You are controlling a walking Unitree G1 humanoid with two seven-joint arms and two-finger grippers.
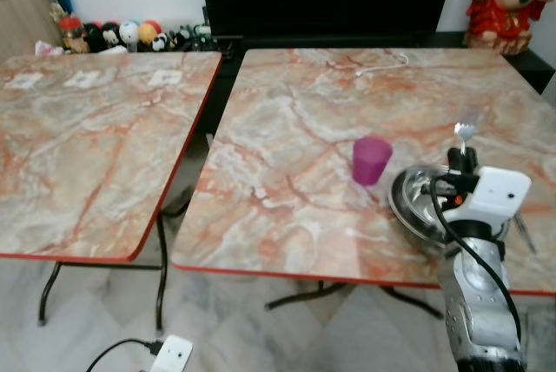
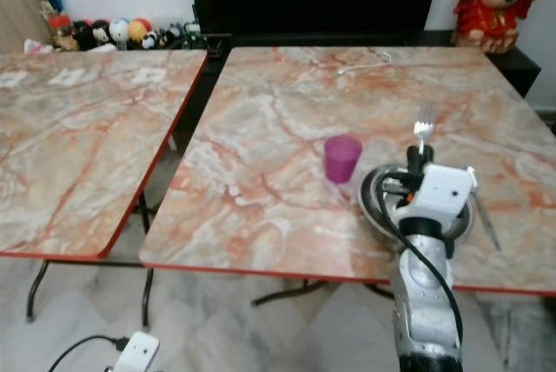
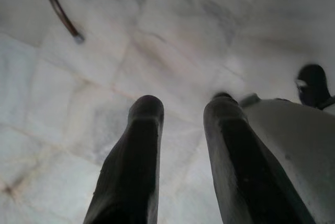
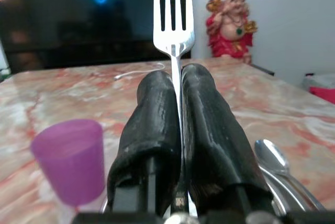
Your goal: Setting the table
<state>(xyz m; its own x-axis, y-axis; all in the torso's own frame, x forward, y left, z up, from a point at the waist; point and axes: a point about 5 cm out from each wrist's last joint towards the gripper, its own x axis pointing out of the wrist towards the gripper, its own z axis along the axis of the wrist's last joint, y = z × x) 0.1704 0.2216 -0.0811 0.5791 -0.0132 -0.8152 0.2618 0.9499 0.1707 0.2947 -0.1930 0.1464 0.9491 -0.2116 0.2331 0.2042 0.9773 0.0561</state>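
right wrist view: right tool (image 4: pixel 179 85) clenched on one fork (image 4: pixel 173 20), tines up, handle pinched upright between both black fingers (image 4: pixel 152 124). no readable writing or brand anywhere. left eye view: right arm raised from below, wrist bent over the near right part of the marble surface (image 1: pixel 287 129), just above one steel bowl (image 1: pixel 413 202). one purple cup (image 1: pixel 372 160) upright just beside the bowl, toward the robot's left. one spoon (image 4: pixel 272 156) lying at the bowl's rim. second marble surface (image 1: pixel 78 137) apart on the left, three pale slips on its far edge, too small to read. left wrist view: left tool (image 3: pixel 180 114) hanging over the floor (image 3: pixel 104 51), fingers spread, released.
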